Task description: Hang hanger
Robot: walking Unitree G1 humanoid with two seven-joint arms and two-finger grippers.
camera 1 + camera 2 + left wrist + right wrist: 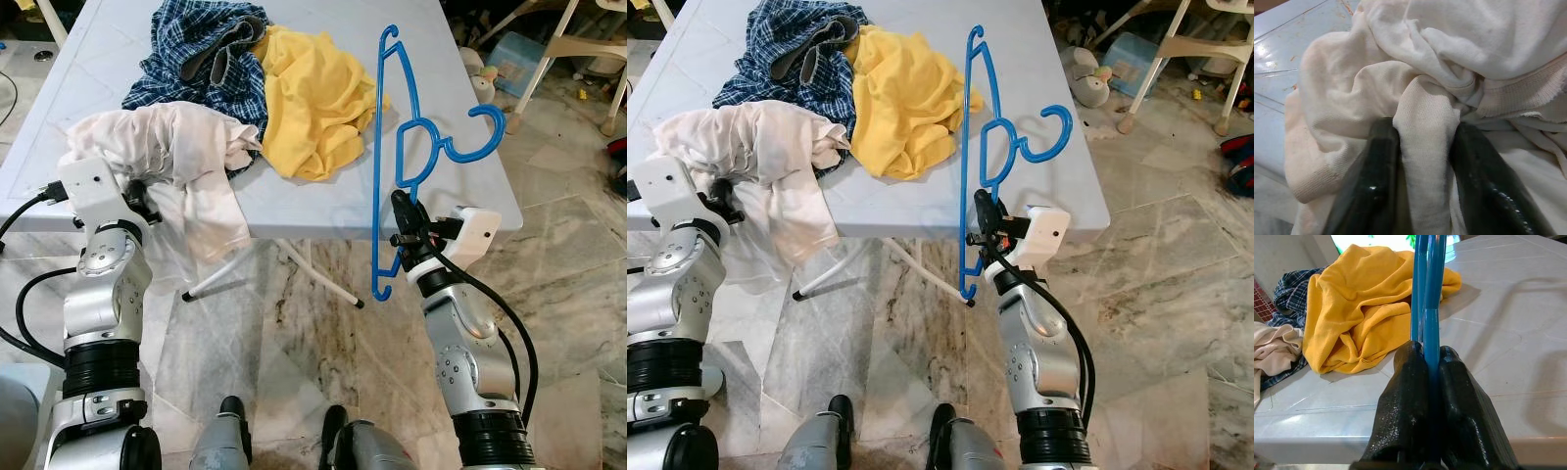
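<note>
The blue hanger [397, 147] stands upright just off the near edge of the pale folding table [441, 201], its hook pointing to the robot's right, clamped low on its frame between the fingers of the right gripper [404, 220]. On the tabletop beside it lies a crumpled yellow shirt [309, 98], with a dark plaid garment [201, 54] behind that. At the table's near left corner the left gripper [1420, 161] is pinched onto a fold of the cream-white garment [176, 147], which droops over the edge.
</note>
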